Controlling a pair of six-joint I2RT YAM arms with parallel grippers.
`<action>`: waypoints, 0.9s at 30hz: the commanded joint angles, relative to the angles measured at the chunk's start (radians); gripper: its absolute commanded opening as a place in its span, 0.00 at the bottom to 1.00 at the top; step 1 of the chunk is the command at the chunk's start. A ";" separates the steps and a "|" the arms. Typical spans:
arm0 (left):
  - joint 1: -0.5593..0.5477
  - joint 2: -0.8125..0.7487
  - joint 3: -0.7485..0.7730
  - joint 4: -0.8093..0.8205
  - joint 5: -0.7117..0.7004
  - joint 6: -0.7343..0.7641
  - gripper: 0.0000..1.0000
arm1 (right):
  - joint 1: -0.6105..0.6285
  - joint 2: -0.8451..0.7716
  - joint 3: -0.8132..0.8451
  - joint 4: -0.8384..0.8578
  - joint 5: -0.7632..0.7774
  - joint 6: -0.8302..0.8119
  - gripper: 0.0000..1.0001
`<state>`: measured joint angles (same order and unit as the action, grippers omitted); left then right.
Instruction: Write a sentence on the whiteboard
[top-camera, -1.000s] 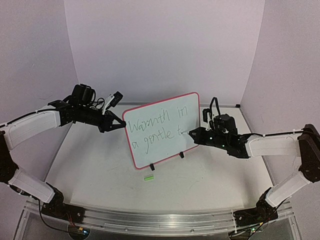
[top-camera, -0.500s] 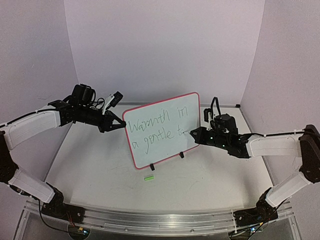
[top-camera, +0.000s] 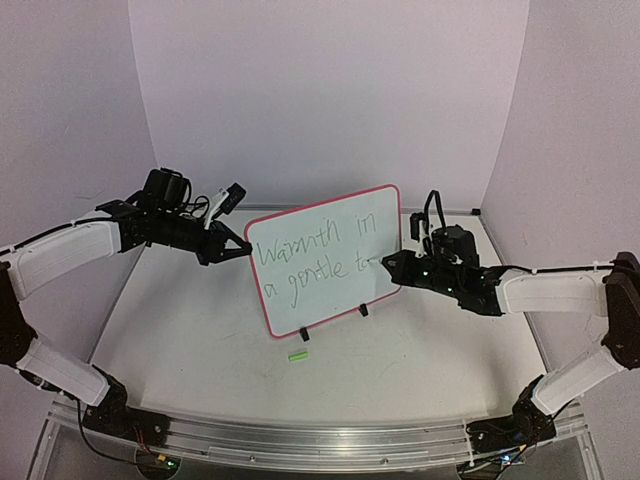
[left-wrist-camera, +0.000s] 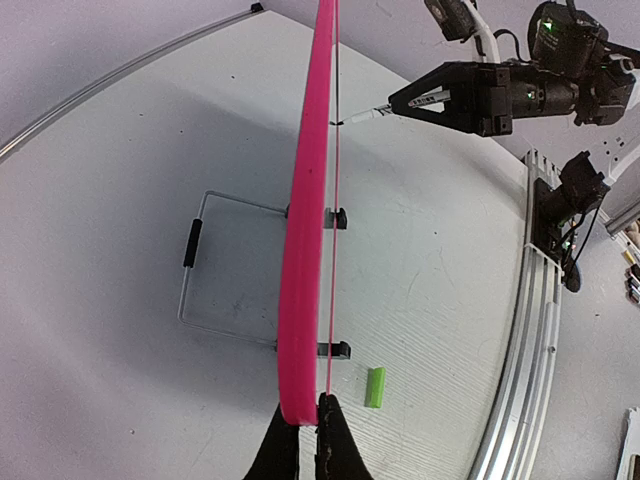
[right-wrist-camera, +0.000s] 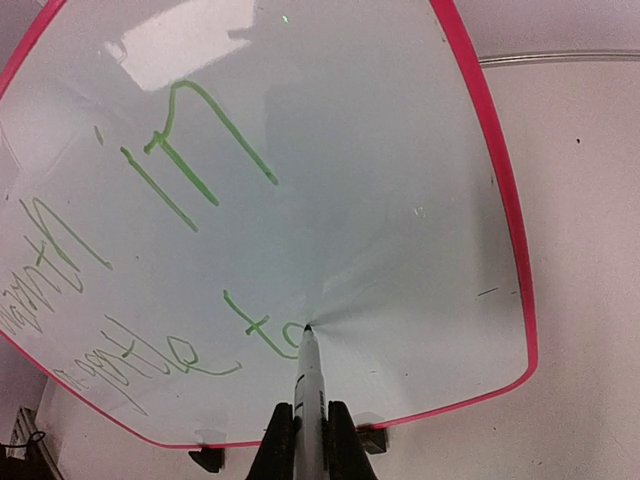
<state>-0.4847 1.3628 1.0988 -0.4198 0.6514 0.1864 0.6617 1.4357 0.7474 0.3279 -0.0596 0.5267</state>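
Whiteboard (top-camera: 345, 295) stands upright mid-worktop, left jaws clamped on its left edge. Right jaws grip the marker (right-wrist-camera: 306, 385), its tip touching the board beside the "t" of the sentence (top-camera: 310, 265). The final word appears unfinished, so the next stroke probably needs light, steady contact.

- In the left wrist view the whiteboard (left-wrist-camera: 305, 300) is seen edge-on, so its white face and the sentence are hidden.
- The left claw (left-wrist-camera: 305, 425) at the whiteboard's lower edge is cut off by the picture's bottom edge.
- In the right wrist view the whiteboard's left side is cropped, and the start of the sentence (right-wrist-camera: 160, 145) is lost.
- Below the whiteboard's writing, the marker (right-wrist-camera: 307, 375) is largely hidden inside the right claw (right-wrist-camera: 308, 415).
- The wire stand (left-wrist-camera: 190, 270) behind the whiteboard is hidden from above.
- The green piece (top-camera: 296, 354) in front of the whiteboard is too small to be identified.
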 joint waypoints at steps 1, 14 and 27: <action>-0.022 0.036 -0.009 -0.114 -0.058 0.051 0.00 | -0.002 -0.009 0.049 0.023 -0.005 -0.012 0.00; -0.021 0.036 -0.009 -0.114 -0.061 0.050 0.00 | -0.002 0.001 0.050 0.026 -0.024 -0.014 0.00; -0.022 0.041 -0.009 -0.113 -0.053 0.049 0.00 | -0.041 -0.127 -0.021 0.012 -0.145 -0.037 0.00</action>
<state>-0.4847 1.3628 1.0988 -0.4198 0.6514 0.1864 0.6499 1.3467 0.7483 0.3214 -0.1269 0.5114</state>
